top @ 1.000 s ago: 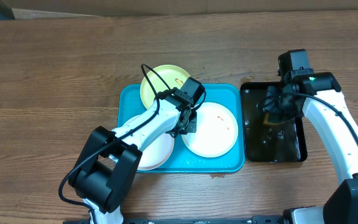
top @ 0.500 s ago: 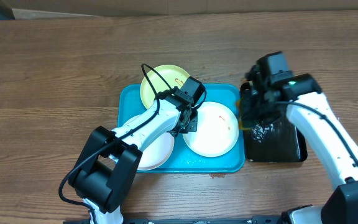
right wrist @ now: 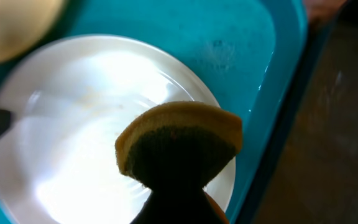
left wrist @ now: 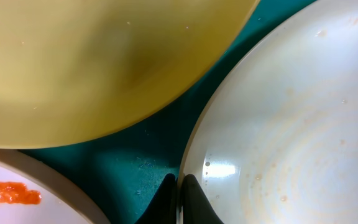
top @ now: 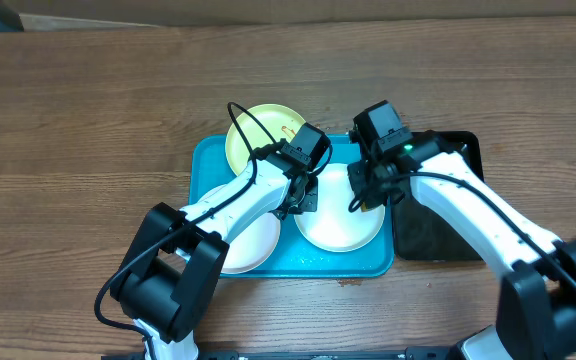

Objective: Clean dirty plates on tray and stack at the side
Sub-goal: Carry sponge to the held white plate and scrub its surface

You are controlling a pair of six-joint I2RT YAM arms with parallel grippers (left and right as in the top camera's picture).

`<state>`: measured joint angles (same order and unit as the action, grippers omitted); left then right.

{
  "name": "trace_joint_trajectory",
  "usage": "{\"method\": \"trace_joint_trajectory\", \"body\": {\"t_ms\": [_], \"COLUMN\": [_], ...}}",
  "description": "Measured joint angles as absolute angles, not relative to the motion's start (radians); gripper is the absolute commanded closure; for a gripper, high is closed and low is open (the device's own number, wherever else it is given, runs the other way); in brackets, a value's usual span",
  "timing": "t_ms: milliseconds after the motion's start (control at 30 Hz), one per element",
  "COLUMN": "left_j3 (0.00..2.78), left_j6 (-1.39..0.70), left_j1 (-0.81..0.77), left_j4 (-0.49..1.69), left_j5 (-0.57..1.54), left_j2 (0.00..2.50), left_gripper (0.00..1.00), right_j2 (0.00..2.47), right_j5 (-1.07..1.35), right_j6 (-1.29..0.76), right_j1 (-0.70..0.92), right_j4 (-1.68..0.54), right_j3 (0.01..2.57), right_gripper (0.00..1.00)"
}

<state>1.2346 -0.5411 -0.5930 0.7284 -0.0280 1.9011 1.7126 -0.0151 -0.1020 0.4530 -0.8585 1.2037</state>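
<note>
A white plate (top: 333,228) lies in the right half of the turquoise tray (top: 208,165), at the centre of the overhead frame. A second white plate (top: 253,250) sits lower left, and a yellow-green plate (top: 260,132) overlaps the tray's top rim. The right gripper (right wrist: 179,186), clamped on a sponge (right wrist: 179,143), hangs over the first plate. The left gripper (left wrist: 178,190), jaws together, is at that plate's left rim, perhaps touching it. A black tray (top: 438,245) lies to the right.

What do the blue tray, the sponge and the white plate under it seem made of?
The tray looks like glossy moulded plastic, by its rounded rim. The white plate: glazed ceramic or melamine, unclear; sharp highlights. The sponge: yellow foam, dark scouring face, bowed.
</note>
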Motion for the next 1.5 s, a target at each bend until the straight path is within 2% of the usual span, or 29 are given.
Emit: {"method": "trace_joint_trajectory", "body": {"t_ms": [367,633,833,1000,1233,1500], "left_j3": [1.235,1.235,1.235,1.235,1.235,1.235], "left_j6": [-0.541,-0.541,-0.541,-0.541,-0.54,-0.54], "left_j1": [-0.593,-0.593,-0.588,-0.586,-0.587,-0.587], "left_j4": [0.728,0.728,0.736,0.737,0.737,0.737], "left_j5": [-0.026,-0.026,-0.035,-0.036,-0.037,-0.037], "left_j2": [1.901,1.901,1.901,1.901,1.901,1.901], "left_gripper": [0.96,0.96,0.96,0.96,0.96,0.96], "right_j2": [1.885,1.919,1.934,1.958,2.001,2.001], "right_j5": [-0.046,-0.034,0.124,0.371,0.552,0.578], "right_j6": [-0.056,-0.052,-0.001,0.088,0.144,0.191], "right_j1": [0.453,0.453,0.431,0.429,0.403,0.213], "right_j4": [-0.771,-0.778,-0.768,-0.787,-0.958,-1.202], "right_j3": [1.187,1.209,1.224,1.225,1.262,1.525], "right_gripper": [0.96,0.96,0.96,0.96,0.96,0.96]}}
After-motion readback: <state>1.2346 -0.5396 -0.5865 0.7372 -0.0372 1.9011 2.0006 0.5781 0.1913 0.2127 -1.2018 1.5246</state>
